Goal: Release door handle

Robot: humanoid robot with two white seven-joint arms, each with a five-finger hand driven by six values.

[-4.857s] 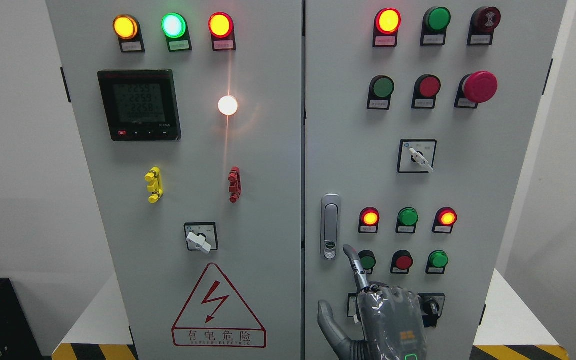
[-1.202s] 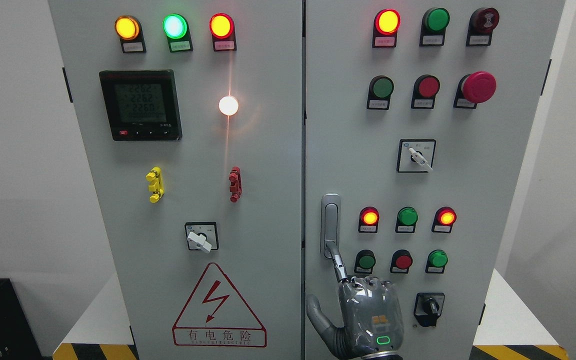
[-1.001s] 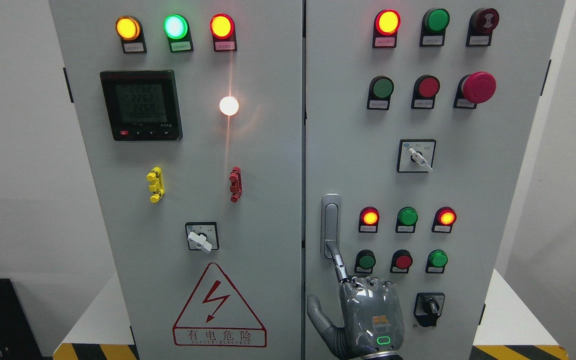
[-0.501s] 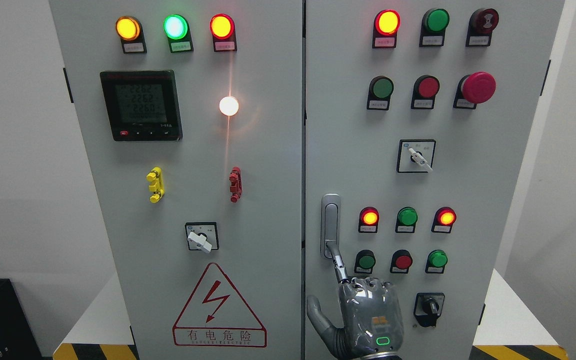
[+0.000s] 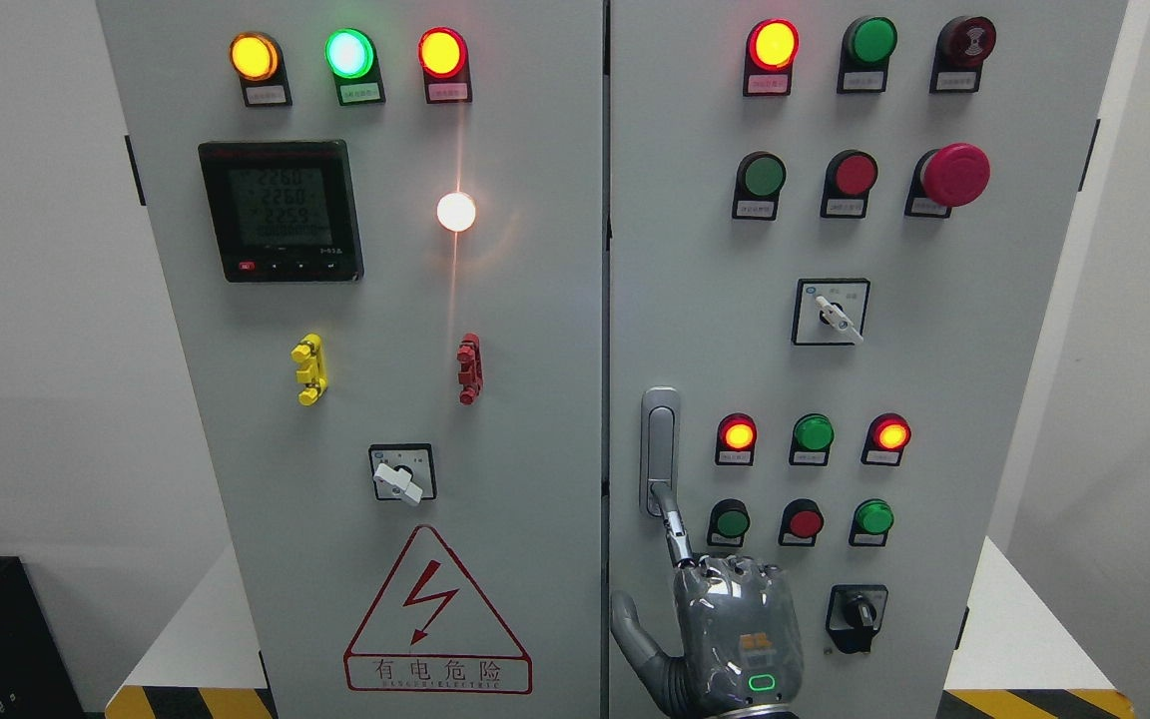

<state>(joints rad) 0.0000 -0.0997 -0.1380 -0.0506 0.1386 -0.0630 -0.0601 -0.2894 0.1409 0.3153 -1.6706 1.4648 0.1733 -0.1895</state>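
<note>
Right hand [image 5: 725, 639]: entering at the bottom edge, forefinger [image 5: 673, 519] extending up-left and pressing the handle's [image 5: 659, 451] lower end, other fingers curling, grasping nothing. Handle: standing vertical on the right door [image 5: 934, 350], directly above the hand.

You see the grey cabinet [image 5: 535, 419] standing on a white platform [image 5: 1019, 629] that shows at both lower corners, with yellow-and-black hazard striping [image 5: 1034, 703] along its front edge; nothing else visibly rests on it
</note>
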